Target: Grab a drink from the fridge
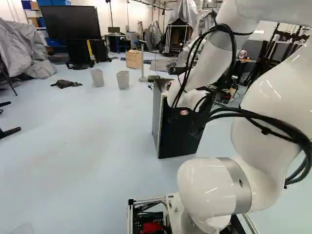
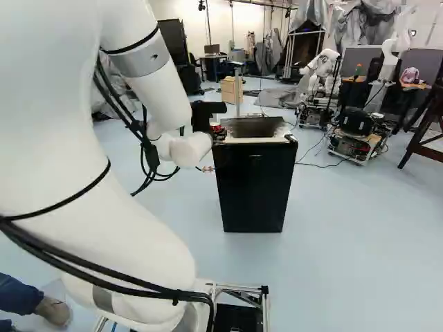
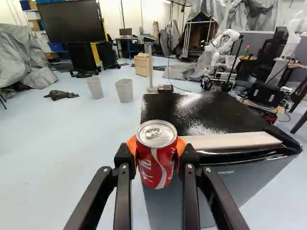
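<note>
In the right base view my gripper is a dark shape at the fridge's upper left corner, with a bit of the red can showing. In the wrist view the gripper is shut on the upright red can, orange pads on both sides. The can's silver top faces the camera. The black fridge stands on the floor; its glossy top lies ahead of and beside the can. The arm partly covers the fridge in the left base view. The fridge's inside does not show.
Two grey bins and a dark cloth lie beyond, left of the fridge in the left base view. A wooden cabinet stands behind it. Another robot is at the back right; a black case sits nearer.
</note>
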Controlling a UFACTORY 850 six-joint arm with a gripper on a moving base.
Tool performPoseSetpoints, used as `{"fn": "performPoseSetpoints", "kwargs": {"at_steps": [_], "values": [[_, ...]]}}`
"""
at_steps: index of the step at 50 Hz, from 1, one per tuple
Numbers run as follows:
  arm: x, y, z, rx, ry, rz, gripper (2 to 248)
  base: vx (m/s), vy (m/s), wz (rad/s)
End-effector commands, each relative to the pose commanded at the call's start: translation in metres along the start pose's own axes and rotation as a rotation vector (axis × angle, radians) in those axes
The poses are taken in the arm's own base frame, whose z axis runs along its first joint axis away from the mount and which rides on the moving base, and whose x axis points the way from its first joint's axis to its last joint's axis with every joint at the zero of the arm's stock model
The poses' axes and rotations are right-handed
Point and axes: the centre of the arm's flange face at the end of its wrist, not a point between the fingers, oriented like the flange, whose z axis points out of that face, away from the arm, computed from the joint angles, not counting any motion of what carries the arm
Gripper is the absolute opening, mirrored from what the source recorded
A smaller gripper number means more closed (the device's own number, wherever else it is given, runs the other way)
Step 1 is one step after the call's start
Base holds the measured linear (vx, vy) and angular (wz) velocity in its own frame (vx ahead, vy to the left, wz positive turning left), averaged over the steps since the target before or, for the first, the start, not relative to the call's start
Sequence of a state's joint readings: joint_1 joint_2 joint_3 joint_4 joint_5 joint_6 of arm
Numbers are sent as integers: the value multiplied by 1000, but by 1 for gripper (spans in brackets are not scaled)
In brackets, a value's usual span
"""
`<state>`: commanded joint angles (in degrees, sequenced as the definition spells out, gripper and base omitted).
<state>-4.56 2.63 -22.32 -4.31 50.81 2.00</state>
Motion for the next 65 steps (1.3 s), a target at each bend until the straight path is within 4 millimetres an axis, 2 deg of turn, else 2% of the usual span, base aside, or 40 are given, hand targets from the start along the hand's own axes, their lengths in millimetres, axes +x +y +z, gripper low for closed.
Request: {"fn": "performPoseSetpoints", "kwargs": {"at_steps": [16,32,48,65], "values": [[-25,-11,-40,7,-32,-2,98,0,0,0],[-46,-18,-69,13,-56,-4,98,0,0,0],[-61,-21,-89,16,-73,-6,98,0,0,0],[-69,-23,-99,18,-81,-8,98,0,0,0]]}}
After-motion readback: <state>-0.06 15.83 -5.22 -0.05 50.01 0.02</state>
